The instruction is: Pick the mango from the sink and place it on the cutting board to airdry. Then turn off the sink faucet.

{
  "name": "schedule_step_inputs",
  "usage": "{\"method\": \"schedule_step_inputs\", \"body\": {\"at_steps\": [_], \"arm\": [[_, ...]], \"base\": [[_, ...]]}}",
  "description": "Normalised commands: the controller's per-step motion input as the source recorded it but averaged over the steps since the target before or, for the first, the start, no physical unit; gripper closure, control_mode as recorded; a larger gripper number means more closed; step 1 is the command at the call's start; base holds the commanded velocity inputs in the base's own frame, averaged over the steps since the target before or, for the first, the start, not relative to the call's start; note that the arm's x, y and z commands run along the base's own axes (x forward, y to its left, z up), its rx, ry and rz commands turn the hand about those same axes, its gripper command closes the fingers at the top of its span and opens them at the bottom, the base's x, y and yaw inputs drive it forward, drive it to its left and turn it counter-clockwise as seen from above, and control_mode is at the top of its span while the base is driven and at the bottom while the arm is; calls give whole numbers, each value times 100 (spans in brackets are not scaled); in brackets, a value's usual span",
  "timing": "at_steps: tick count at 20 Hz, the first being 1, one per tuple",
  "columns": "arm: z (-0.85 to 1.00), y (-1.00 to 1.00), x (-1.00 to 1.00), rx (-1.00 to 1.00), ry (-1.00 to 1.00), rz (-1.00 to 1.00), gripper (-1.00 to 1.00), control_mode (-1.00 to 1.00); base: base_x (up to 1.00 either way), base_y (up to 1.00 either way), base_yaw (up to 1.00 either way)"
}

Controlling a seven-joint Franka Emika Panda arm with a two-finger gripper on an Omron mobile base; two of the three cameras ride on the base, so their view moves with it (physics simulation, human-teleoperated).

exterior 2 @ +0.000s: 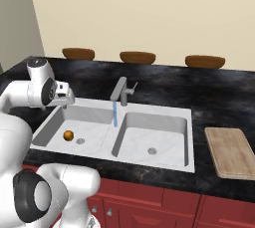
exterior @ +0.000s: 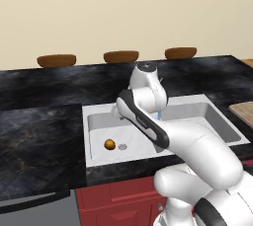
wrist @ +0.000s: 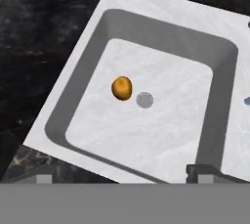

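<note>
**A:** Starting at the left, where is the mango (wrist: 122, 88) lying?

**B:** It is sitting on the floor of the left basin of the sink (exterior 2: 149, 113), just beside that basin's round drain (wrist: 145, 100) and on the drain's left in both base views. It looks apart from the drain, though only narrowly. In the hand view it reads as slightly egg-shaped, with its longer axis running roughly up and down the picture.

**A:** And the gripper (wrist: 119, 178)?

**B:** It is hanging above the left basin, well clear of the fruit. In the hand view the two finger tips are poking up at the bottom edge, set far apart with nothing between them. The mango is lying up the picture from them and close to the midline between them, so I judge the coming move to be mostly a straight descent along the hand's line of sight, with little sideways correction.

**A:** What is going on further right?

**B:** The sink faucet (exterior 2: 122, 90) is standing behind the divider, and a thin blue stream of water (exterior 2: 114, 114) is falling from its spout, so it is not yet turned off. The right basin is holding only its drain. Farthest right, the cutting board (exterior 2: 230, 152) is lying flat on the black counter (exterior 2: 209, 97), well apart from the mango, with nothing on it.
</note>
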Motion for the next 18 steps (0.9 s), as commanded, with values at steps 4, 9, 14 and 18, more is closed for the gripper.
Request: {"method": "schedule_step_inputs", "body": {"at_steps": [4, 9, 14, 18], "arm": [[-20, 17, 12, 0, 0, 0, -100, -100], [-19, 18, 3, 0, 0, 0, -100, -100], [-23, 5, 12, 0, 1, 0, -100, -100], [-27, 0, 20, 1, 2, 0, -100, -100]], "base": [[0, 0, 0], [0, 0, 0], [0, 0, 0], [0, 0, 0]]}}
